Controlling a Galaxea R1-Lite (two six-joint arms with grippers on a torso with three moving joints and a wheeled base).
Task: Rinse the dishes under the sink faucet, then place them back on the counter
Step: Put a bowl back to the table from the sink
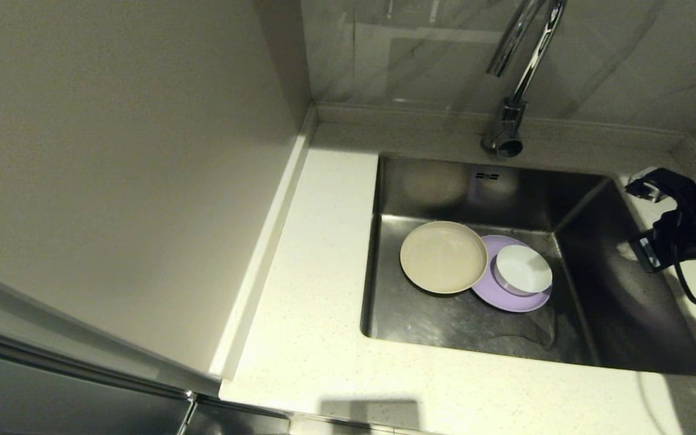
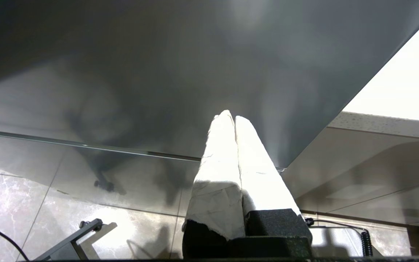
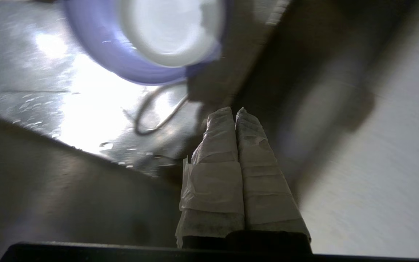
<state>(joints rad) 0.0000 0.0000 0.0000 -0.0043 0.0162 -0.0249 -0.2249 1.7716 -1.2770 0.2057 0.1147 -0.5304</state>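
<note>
Pale desk (image 1: 312, 338) rings the sink (image 1: 620, 320); my right end effector (image 3: 235, 111), fingers together and empty, hovers at its right rim, white bowl (image 1: 524, 269) lying to its left, nearer than my left end effector (image 2: 231, 116), also closed

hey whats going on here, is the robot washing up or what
Nothing is being held right now. The beige plate, the purple plate and the white bowl all lie at the bottom of the sink; the beige plate overlaps the purple one and the bowl sits on the purple plate. No water can be seen running from the faucet. The right gripper hangs over the sink's right side with fingers shut and empty. The left gripper is parked down by the cabinet front, also shut. The counter holds no dishes yet.
</note>
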